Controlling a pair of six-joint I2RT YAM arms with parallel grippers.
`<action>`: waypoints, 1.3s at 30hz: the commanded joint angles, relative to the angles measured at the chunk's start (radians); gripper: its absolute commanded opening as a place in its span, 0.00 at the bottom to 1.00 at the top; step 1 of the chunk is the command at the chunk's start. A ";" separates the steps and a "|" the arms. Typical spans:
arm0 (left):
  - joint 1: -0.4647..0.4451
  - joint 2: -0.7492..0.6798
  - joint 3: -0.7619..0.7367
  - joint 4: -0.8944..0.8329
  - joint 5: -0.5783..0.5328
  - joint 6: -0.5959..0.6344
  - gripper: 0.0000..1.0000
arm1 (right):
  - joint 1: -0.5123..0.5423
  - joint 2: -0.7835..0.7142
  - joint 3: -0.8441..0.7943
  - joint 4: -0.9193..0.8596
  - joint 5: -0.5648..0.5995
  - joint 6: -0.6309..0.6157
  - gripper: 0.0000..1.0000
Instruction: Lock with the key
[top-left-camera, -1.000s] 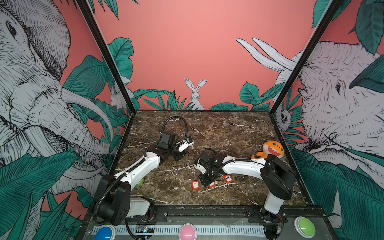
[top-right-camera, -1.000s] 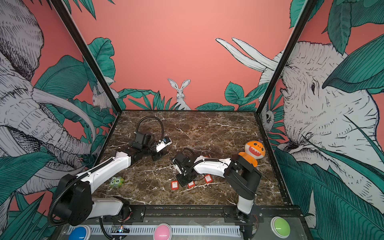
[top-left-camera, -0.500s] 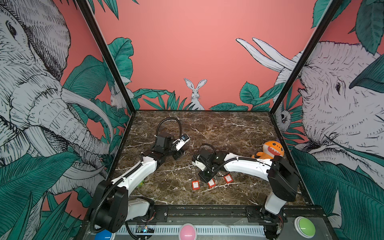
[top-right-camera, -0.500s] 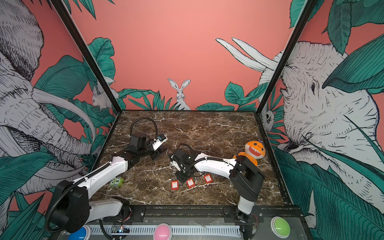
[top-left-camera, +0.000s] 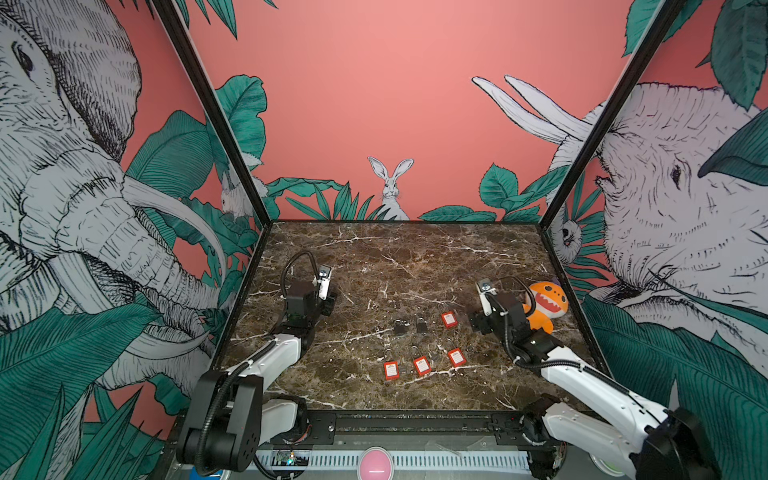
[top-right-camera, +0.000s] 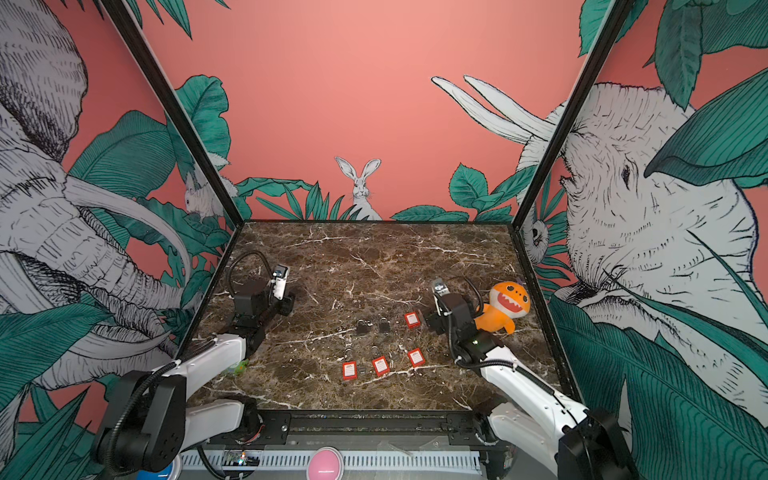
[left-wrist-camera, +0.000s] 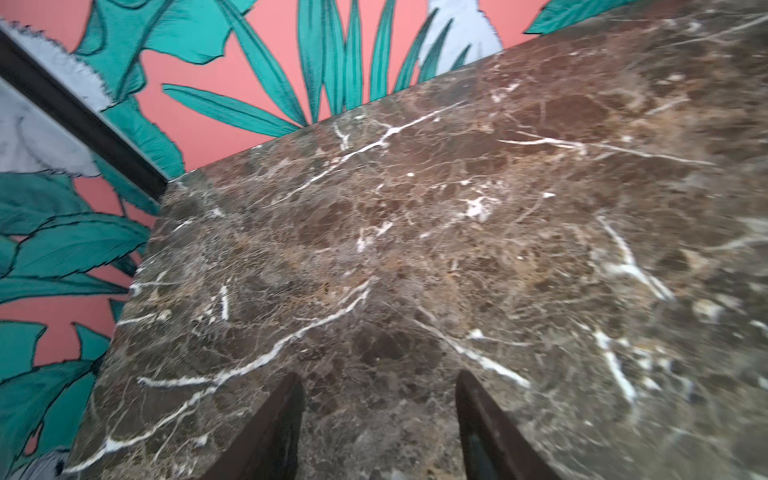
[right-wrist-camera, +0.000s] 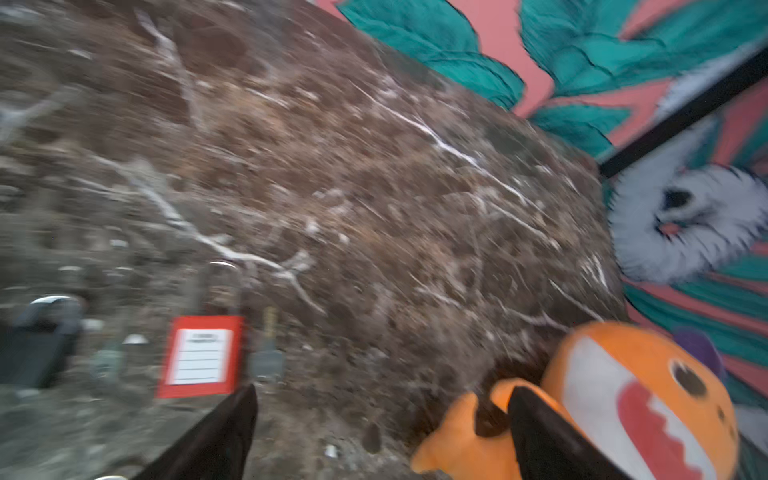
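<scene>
Red padlock (top-left-camera: 449, 319) lies flat on the counter (top-left-camera: 374, 266), just beside the right hand (right-wrist-camera: 380, 395), with what looks like a key (right-wrist-camera: 266, 361) alongside it! That hand's spread wide, gripping nothing, an orange plush toy (top-left-camera: 544, 303) touching its other side. Left hand (left-wrist-camera: 378, 382), well apart, gapes empty too.

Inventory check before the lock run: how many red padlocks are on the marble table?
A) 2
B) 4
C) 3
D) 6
B: both top views show four red bodies, a far red padlock beside the two black padlocks, and a near row of three red padlocks.
</scene>
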 joint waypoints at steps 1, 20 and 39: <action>0.017 0.082 -0.035 0.223 -0.108 -0.042 0.60 | -0.123 0.021 -0.122 0.338 0.091 -0.028 0.99; 0.141 0.310 -0.086 0.533 0.166 -0.057 0.70 | -0.334 0.232 -0.028 0.322 -0.119 -0.012 1.00; 0.140 0.310 -0.001 0.373 0.063 -0.095 1.00 | -0.387 0.568 -0.221 1.212 -0.368 -0.060 0.99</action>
